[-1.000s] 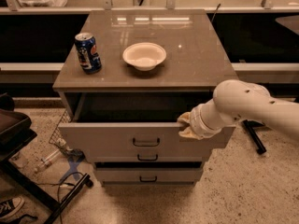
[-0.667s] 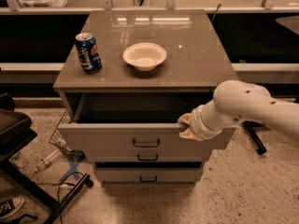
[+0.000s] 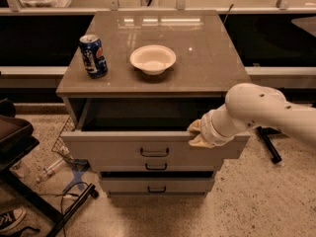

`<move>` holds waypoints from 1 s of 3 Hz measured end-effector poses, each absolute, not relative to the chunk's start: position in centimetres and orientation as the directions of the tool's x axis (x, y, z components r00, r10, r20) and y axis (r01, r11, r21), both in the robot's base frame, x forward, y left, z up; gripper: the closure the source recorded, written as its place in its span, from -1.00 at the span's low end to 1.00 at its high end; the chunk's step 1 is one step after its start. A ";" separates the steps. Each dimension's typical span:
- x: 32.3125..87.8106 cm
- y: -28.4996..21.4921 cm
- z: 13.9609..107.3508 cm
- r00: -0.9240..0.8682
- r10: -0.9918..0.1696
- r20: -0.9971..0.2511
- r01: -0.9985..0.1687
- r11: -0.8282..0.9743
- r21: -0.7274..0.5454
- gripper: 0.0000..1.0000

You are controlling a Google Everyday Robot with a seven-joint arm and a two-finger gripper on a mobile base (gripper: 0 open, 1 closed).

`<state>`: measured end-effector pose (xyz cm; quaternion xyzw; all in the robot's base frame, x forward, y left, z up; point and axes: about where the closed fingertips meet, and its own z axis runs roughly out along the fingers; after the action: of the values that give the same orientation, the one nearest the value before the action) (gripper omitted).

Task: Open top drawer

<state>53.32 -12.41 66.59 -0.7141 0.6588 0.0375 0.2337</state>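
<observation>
The top drawer (image 3: 113, 149) of the grey cabinet stands pulled out towards me, and its dark inside shows under the countertop. Its small dark loop handle (image 3: 154, 153) is in the middle of the front panel. My gripper (image 3: 196, 134) comes in from the right on a white arm (image 3: 256, 110). It sits at the upper edge of the drawer's front panel, near its right end and well to the right of the handle.
On the countertop (image 3: 207, 58) stand a blue can (image 3: 93, 56) and a white bowl (image 3: 152, 59). Two shorter drawers (image 3: 156, 185) sit below. A dark stand (image 3: 15, 137), cables and a plastic bottle (image 3: 49, 171) are at left. A black bar (image 3: 269, 144) lies on the floor at right.
</observation>
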 end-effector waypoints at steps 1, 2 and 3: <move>53.3 -12.4 66.7 0.129 -0.923 -0.361 -0.958 -0.023 -0.284 1.00; 53.3 -12.4 66.7 0.129 -0.923 -0.361 -0.958 -0.023 -0.284 1.00; 53.3 -12.4 66.7 0.129 -0.923 -0.361 -0.958 -0.023 -0.284 1.00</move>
<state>53.30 -12.41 66.68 -0.7141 0.6588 0.0375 0.2336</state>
